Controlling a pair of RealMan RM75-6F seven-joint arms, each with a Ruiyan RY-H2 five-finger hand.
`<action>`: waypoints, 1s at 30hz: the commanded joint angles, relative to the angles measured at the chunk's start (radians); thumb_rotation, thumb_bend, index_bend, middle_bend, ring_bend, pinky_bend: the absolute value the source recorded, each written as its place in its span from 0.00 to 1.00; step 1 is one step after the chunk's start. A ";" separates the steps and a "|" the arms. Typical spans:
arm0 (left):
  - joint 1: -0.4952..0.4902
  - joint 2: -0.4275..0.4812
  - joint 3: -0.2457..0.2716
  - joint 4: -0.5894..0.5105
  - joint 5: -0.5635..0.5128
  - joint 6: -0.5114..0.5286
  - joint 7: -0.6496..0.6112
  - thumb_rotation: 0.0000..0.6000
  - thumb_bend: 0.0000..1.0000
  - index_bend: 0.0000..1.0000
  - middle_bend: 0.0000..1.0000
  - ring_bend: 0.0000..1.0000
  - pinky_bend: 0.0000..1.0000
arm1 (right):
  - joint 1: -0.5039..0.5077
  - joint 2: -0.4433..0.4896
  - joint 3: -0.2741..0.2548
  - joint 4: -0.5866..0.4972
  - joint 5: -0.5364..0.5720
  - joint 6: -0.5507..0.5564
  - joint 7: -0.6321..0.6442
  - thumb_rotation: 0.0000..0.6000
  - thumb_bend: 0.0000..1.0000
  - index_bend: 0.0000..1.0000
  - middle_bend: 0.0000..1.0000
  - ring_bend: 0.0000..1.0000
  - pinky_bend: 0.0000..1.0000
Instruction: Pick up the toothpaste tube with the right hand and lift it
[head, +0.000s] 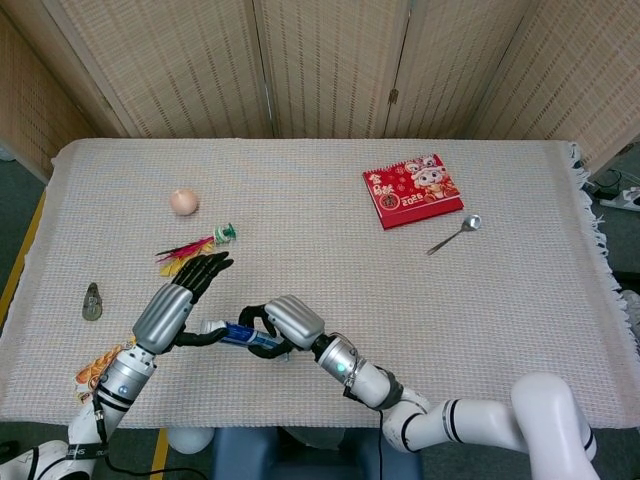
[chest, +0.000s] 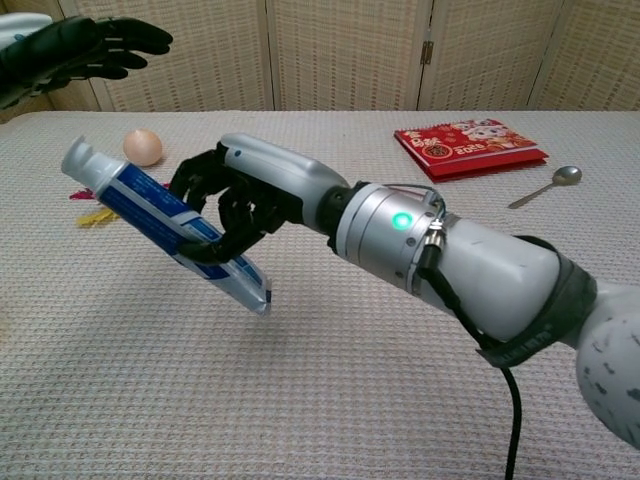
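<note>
Your table (head: 320, 190), covered in a pale woven cloth, carries a red illustrated booklet (head: 411, 190), a metal spoon (head: 456, 233) just beside it, a tan egg (head: 184, 201), a red-and-yellow feathered toy (head: 195, 244) and a small greenish object (head: 92, 301) near the left edge.

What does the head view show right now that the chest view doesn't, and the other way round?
Only the head view shows the small grey object near the table's left edge, the green-tipped toy and the whole left hand, open, beside the tube's cap. Only the chest view shows the tube clear of the table, tilted cap-up. Both show the right hand gripping the tube, the egg, the red booklet and the spoon.
</note>
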 joint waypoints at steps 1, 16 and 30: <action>-0.013 -0.018 0.006 0.008 -0.002 -0.013 0.039 0.06 0.06 0.11 0.06 0.00 0.00 | 0.006 -0.007 0.016 -0.022 0.023 -0.004 -0.030 1.00 0.86 0.79 0.67 0.70 0.53; -0.027 -0.019 0.010 0.001 -0.040 -0.036 0.096 0.05 0.06 0.09 0.04 0.00 0.00 | 0.011 -0.034 0.036 -0.044 0.069 0.000 -0.100 1.00 0.87 0.80 0.67 0.70 0.54; -0.036 -0.021 0.018 -0.011 -0.051 -0.050 0.113 0.05 0.06 0.06 0.04 0.00 0.00 | 0.010 -0.057 0.046 -0.042 0.067 0.019 -0.106 1.00 0.89 0.81 0.68 0.71 0.54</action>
